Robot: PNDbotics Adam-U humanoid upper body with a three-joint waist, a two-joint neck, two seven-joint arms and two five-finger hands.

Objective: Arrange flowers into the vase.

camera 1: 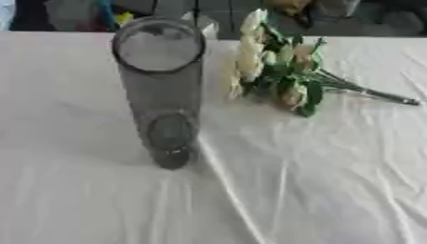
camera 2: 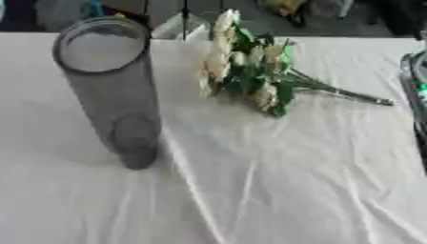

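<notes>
On the desk, on a wrinkled white cloth: a tall grey see-through vase, upright, holding nothing. Just right of it, apart from its wall, a bunch of cream flowers lying flat, green stems pointing right. Neither hand visible, both open.

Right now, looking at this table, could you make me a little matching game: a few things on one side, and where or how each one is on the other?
Things:
1. vase
2. flowers
3. tablecloth
4. stems

Descriptions:
A. white and wrinkled, covering the table
B. lying flat, to the right of the vase
C. standing upright, clear, with nothing in it
D. thin and dark, pointing right

Pairs: 1-C, 2-B, 3-A, 4-D
</notes>
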